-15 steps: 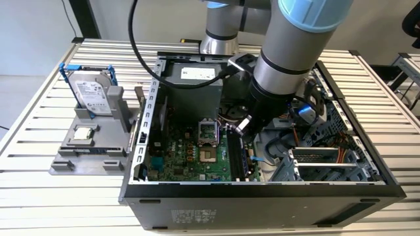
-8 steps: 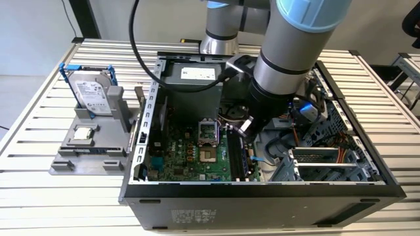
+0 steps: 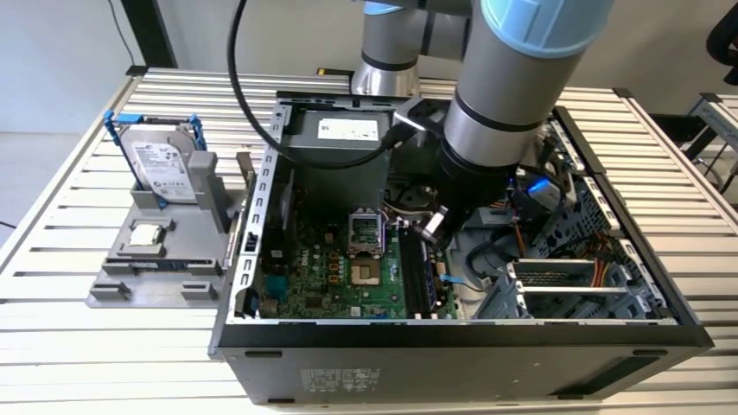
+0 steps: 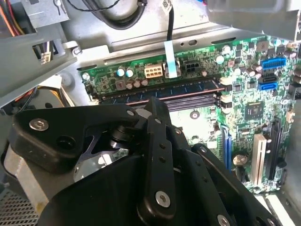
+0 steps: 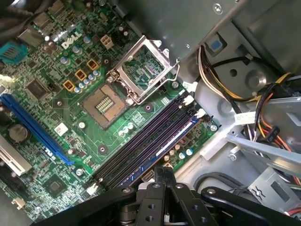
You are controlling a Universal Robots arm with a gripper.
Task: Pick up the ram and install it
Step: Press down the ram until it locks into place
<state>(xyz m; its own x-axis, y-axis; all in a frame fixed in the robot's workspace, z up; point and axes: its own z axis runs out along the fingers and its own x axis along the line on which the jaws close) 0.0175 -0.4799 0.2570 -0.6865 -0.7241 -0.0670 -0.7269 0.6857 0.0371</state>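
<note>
The ram is a long, narrow blue strip with dark chips. It stands in the outermost black motherboard slot, also seen as the ram in the second wrist view. My gripper is inside the open computer case, right over the slots. In both wrist views its two black fingers are pressed together with nothing between them. The fingertips hover at the ram's middle; I cannot tell whether they touch it. In the exterior view the gripper reaches down beside the CPU socket.
Empty black slots lie beside the ram. Cable bundles and a metal drive cage crowd the side near the slots. Outside the case, a grey fixture holds a hard drive in a blue frame and a small silver chip.
</note>
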